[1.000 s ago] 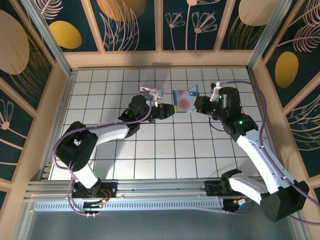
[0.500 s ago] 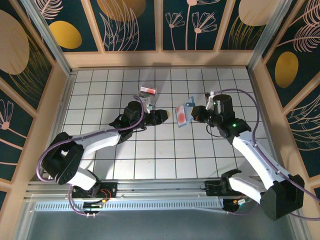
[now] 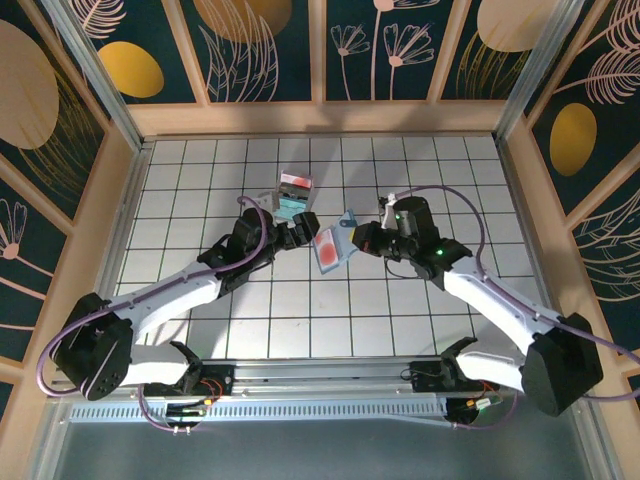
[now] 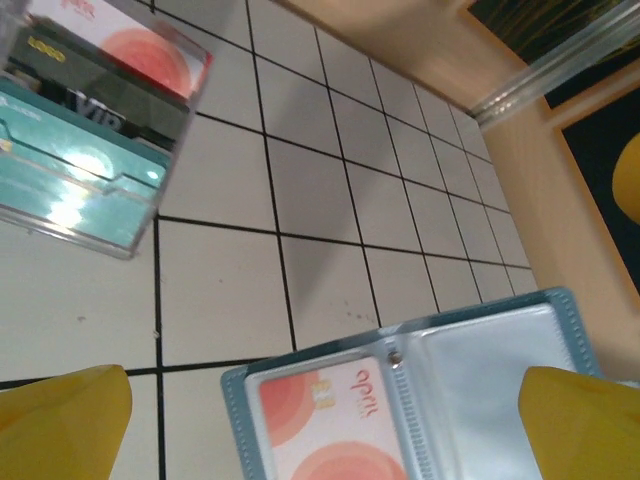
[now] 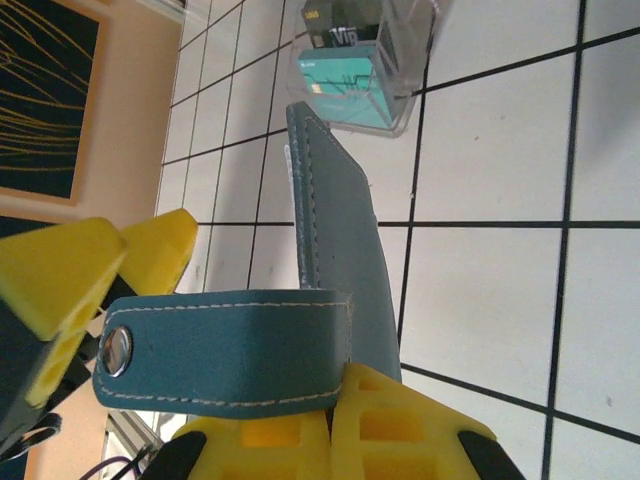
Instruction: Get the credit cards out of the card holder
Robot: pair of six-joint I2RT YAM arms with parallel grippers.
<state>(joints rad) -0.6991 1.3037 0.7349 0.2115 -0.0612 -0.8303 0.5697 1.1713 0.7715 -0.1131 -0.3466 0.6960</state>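
Note:
The card holder [image 3: 334, 256] hangs open above the tiles at mid-table, its teal outer side [image 5: 340, 250] and snap strap [image 5: 220, 350] facing my right wrist view. My right gripper [image 3: 357, 238] [image 5: 335, 392] is shut on its edge. A salmon-red credit card [image 4: 330, 420] [image 3: 324, 244] sits in a clear sleeve of the card holder [image 4: 500, 370]. My left gripper [image 3: 304, 228] [image 4: 320, 405] is open just left of the holder, its yellow fingers [image 4: 60, 420] spread to either side of the open pages and touching nothing.
A small clear plastic box [image 3: 293, 195] [image 4: 90, 150] [image 5: 360, 60] with teal and red cards inside lies on the tiles just beyond the left gripper. Wooden walls [image 3: 320, 118] ring the white tiled floor [image 3: 400, 300].
My left gripper has gone from shut to wide open. Both arms drew toward the near left, carrying the card holder that way, closer to the clear box.

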